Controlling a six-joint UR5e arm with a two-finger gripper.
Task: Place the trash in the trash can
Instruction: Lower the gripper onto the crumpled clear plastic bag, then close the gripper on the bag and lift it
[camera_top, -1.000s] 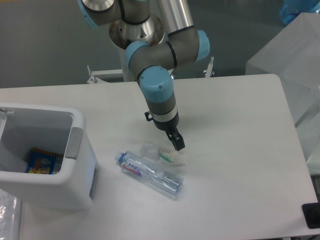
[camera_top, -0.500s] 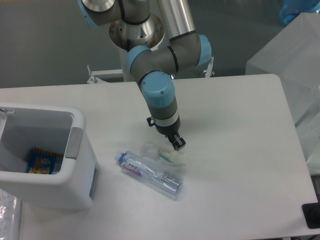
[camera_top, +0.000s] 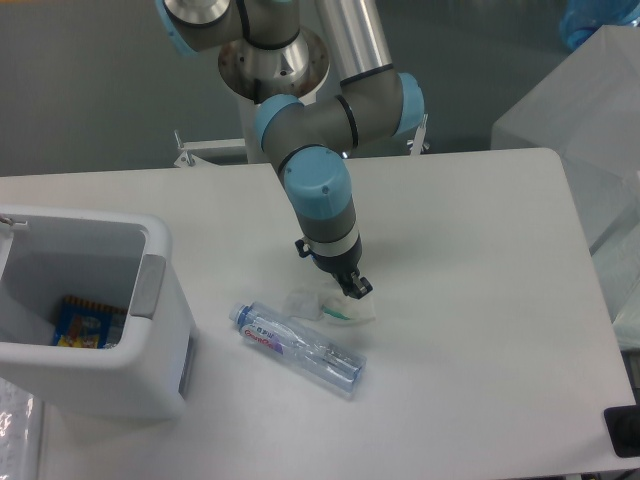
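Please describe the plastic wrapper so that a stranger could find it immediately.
On the white table, look just below the gripper, right of the trash can. The wrapper lies there: crumpled, translucent, with a green mark, unlike the longer clear bottle with its blue cap.

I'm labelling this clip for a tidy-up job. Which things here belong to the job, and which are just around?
Job:
- crumpled wrapper, under the claw
- crushed bottle, lying on the table
- white bin

Just around:
- blue packet already in the bin
- clear box beyond the table

white table (camera_top: 480, 330) carries the trash can (camera_top: 150, 375), bottle (camera_top: 298, 347) and wrapper (camera_top: 322, 307).
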